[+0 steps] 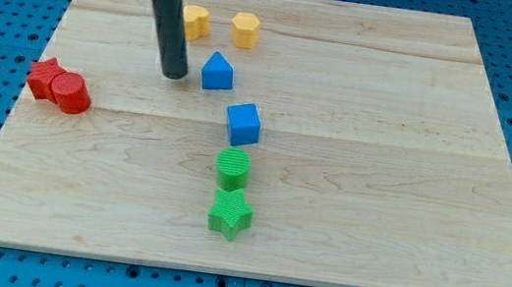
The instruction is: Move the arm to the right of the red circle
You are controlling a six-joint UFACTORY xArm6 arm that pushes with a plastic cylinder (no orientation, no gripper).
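Red circle [71, 94]: near bench [374, 228] left edge, touching red star [45, 76].
My tip [175, 74]: we sit toward the top edge beside blue block [217, 72] (no pincer fitted).
Progress: approach remains.

bright, even light, soft short shadows, sharp focus throughout.

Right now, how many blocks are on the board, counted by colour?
Red: 2, the red star and the red circle, touching.
Yellow: 2, one yellow block partly behind my tip, one yellow hexagon.
Blue: 2, the blue house shape and the blue cube.
Green: 2, the green circle and the green star.
Total: 8.
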